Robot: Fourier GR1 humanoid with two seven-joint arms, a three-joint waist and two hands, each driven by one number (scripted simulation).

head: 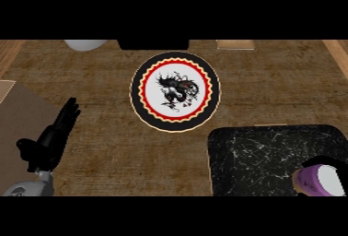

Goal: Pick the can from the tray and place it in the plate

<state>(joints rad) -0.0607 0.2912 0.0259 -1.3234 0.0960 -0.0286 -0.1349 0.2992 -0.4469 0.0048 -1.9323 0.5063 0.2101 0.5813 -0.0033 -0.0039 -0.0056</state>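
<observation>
Left hand [49, 138]: fingers straight and together, holding nothing, resting over the counter [95, 87]. Right hand partly seen at the right edge. Can [319, 180], purple with a white end, is held tipped in the right hand over the tray [265, 152], well to the left hand's right, long axis roughly left-right. Tray: black, marbled, rounded corners. Plate [175, 92]: round, black rim, red-and-yellow scalloped ring, ahead-right of hand. Counter brown, rough-grained.

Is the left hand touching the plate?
Apart. The head view shows bare counter between the left hand, open at the left edge, and the plate.
</observation>
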